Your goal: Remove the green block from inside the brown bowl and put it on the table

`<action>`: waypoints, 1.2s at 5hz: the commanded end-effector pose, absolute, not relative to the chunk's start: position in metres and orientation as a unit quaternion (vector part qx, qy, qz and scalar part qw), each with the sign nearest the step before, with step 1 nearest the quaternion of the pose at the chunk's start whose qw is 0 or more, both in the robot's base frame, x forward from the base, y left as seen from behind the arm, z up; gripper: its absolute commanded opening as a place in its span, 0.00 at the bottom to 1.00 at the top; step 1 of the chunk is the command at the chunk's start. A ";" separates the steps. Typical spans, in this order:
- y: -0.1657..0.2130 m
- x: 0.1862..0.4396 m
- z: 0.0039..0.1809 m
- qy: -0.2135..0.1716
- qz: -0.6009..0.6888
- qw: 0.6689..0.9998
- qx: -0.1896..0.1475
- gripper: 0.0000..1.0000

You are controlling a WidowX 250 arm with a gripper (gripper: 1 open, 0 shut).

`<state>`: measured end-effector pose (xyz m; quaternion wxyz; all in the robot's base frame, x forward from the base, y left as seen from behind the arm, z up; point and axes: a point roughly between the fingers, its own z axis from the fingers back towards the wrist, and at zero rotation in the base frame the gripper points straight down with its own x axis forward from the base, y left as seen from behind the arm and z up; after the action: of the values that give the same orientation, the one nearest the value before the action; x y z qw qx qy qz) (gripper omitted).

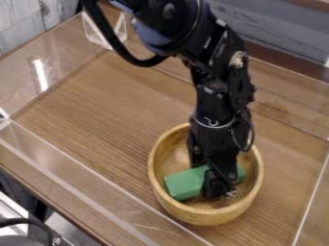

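The brown bowl [175, 205] sits on the table [110, 110] near its front right. Inside it lies the green block [184, 183], its left part showing. My gripper [221, 177] reaches straight down into the bowl, and its black fingers are shut on the right end of the green block. The block rests low in the bowl, and the part under the fingers is hidden.
Clear acrylic walls [77, 178] edge the table at the front, left and right. The black arm [206, 58] leans in from the upper middle and stands over the bowl.
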<state>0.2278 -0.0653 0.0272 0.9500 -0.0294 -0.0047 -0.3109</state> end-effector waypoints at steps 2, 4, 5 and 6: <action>-0.071 0.227 0.036 -0.016 -0.308 0.950 -0.034 0.00; -0.073 0.225 0.034 -0.011 -0.302 0.952 -0.039 0.00; -0.074 0.223 0.034 -0.008 -0.299 0.953 -0.041 0.00; -0.075 0.222 0.033 -0.006 -0.296 0.954 -0.043 0.00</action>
<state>0.2212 -0.0718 0.0265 0.9555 -0.0426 0.0058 -0.2917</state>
